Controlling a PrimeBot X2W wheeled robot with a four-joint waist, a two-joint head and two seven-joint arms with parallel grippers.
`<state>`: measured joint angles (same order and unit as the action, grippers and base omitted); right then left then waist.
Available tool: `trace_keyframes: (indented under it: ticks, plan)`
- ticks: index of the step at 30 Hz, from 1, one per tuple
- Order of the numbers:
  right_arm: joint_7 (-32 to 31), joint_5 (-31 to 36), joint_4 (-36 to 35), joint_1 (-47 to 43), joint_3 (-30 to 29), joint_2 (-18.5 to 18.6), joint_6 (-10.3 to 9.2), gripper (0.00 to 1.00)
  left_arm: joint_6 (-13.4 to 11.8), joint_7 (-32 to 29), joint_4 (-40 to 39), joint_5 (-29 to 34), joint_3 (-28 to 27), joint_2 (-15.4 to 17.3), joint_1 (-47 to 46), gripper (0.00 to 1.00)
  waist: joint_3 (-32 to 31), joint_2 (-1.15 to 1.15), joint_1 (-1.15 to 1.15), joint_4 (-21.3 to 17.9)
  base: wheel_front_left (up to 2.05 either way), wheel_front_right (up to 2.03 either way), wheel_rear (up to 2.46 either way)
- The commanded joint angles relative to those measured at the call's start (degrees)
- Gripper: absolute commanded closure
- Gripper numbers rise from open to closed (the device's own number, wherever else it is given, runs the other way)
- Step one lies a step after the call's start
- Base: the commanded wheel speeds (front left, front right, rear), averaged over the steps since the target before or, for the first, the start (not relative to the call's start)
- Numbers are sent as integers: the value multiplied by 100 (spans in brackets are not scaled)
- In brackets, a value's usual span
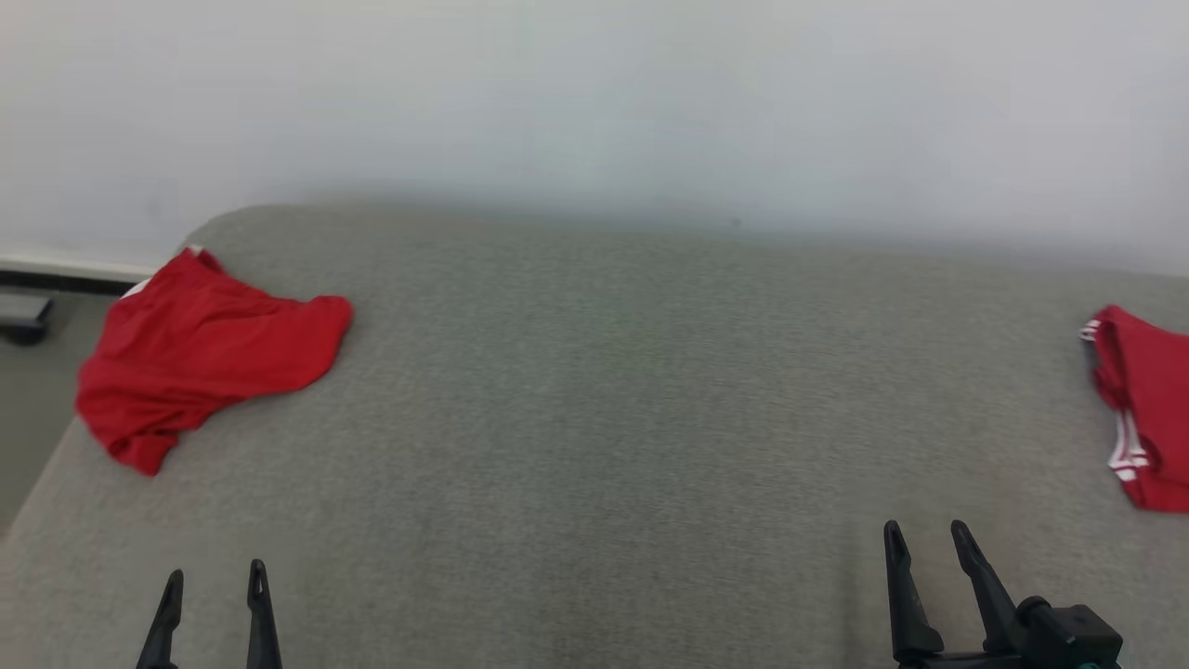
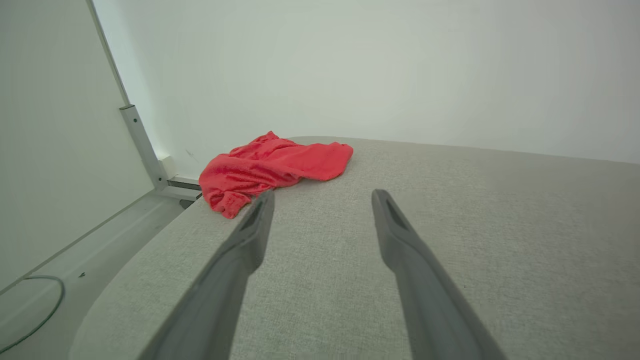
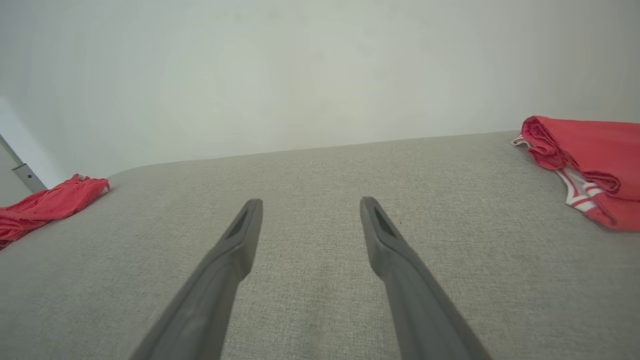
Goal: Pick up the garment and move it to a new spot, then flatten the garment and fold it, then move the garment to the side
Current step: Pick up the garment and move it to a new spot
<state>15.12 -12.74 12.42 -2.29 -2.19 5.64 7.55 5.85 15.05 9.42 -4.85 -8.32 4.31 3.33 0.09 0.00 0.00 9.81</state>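
Red crumpled cloth garment (image 1: 204,358) at ten o'clock on grey fabric surface (image 1: 594,418); second red garment with white stripes (image 1: 1147,409) at three o'clock. Left gripper (image 1: 215,570), right gripper (image 1: 926,527): fingers spread, holding nothing.

A grey fabric-covered worktop (image 1: 594,418) is extending to a white wall (image 1: 594,93) at the far side. At the far left, a metal post (image 2: 143,145) is standing on the floor (image 2: 90,250), where a cable (image 2: 62,295) is lying.

Plain white wall (image 1: 594,93) ran behind, grey fabric-covered desk (image 1: 594,418) had a rounded corner, pale floor (image 2: 100,235) lay left, metal post (image 2: 142,145) stood by wall, thin cable (image 2: 61,295) curled on floor
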Motion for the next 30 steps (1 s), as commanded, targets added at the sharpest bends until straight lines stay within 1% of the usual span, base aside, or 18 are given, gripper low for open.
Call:
trace_keyframes:
  ticks: [1,7,14,20,30]
  plan:
    - [2,8,11,-30,13,-34,-15,0,-24,17,14,-3,-25,14,2,0,68,0,0,551,0,0,0]
    - [2,1,12,-7,-12,-1,-15,0,-55,17,17,-46,-57,7,37,0,137,0,0,1178,0,0,0]
    - [2,36,17,72,66,47,-15,0,-92,17,3,-73,-123,-5,78,0,214,0,0,1678,0,0,0]
    - [2,44,20,105,81,75,-15,0,-121,17,-23,-105,-181,-11,66,0,260,0,0,1867,0,0,0]
    - [2,55,34,125,122,82,-15,0,-136,17,-27,-120,-266,-21,2,0,297,0,0,1857,0,0,0]
